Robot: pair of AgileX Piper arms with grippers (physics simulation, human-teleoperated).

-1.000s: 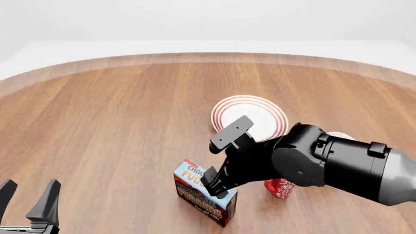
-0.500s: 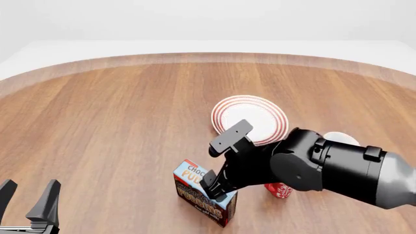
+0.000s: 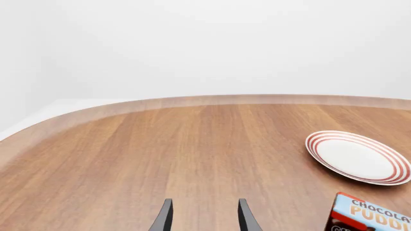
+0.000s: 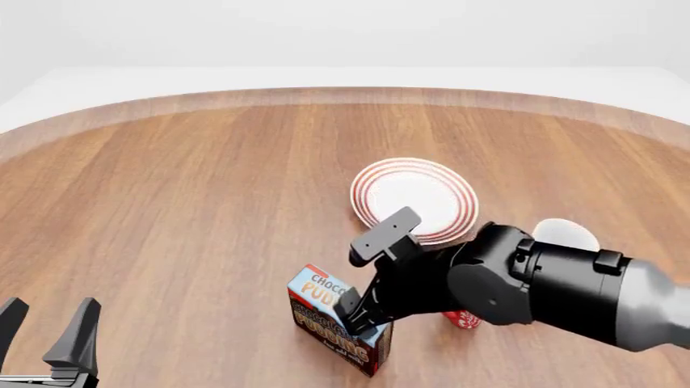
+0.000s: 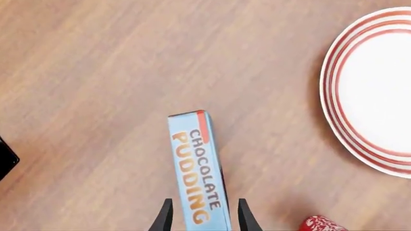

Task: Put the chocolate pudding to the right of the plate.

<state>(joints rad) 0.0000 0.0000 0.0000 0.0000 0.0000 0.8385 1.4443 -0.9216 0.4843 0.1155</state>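
Chocolate pudding: a small rectangular carton [image 4: 332, 323] with light-blue printed top and dark brown sides, standing on the wooden table [image 4: 194, 202] in the lower middle of the front view, below and left of the plate.
Plate: a round white plate [image 4: 415, 200] with concentric red rings, centre-right of the front view, apart from the carton.
Right gripper: the black gripper [image 5: 203, 219] hangs over the carton, its two fingers spread on either side of the narrow top; whether they touch it is hard to tell.
Left gripper: [image 4: 48, 335] in the lower left corner of the front view, fingers apart, holding nothing.
Red patterned object: [image 4: 464, 318] mostly hidden behind the right arm, just right of the carton.
White mug: [image 4: 566, 234] right of the plate, partly hidden by the arm.
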